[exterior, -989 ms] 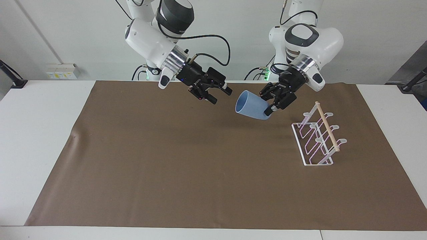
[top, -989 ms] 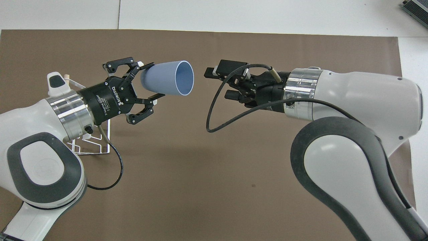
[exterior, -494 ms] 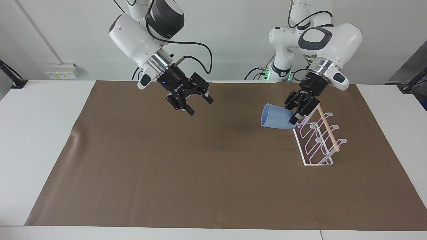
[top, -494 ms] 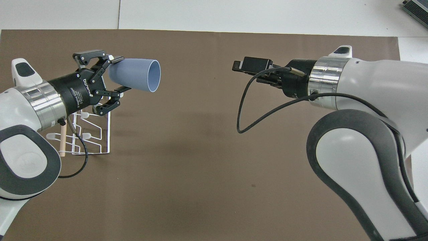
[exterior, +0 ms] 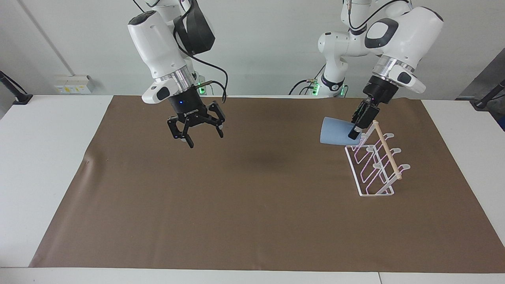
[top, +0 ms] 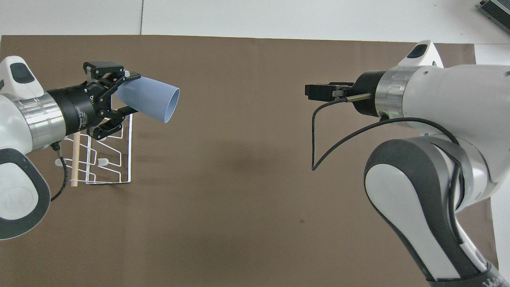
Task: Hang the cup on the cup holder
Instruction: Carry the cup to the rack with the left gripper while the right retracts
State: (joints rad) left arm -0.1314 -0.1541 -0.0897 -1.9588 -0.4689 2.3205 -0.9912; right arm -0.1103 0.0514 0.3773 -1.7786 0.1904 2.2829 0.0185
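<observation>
Left hand [exterior: 354, 132] is clamped on the base of the cup [exterior: 334, 132], carried sideways from mid-tabletop to just beside the cup holder [exterior: 375, 161], mouth pointing away from it. Hanging is judged next, after reorienting. Right hand [exterior: 196, 136], fingers spread and empty, has been withdrawn over the brown mat [exterior: 236, 205].

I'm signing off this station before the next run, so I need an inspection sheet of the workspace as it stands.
Surface: brown mat on white table, one crease at its edge.
Job's things: cup held tipped on its side in the air beside the cup holder, not hung.
Clutter: nothing seen.
Grippers: left gripper shut on cup's base; right gripper open, empty, over the mat.
Cables: black lead loops off each wrist.
Surroundings: white wall, wall socket box.
</observation>
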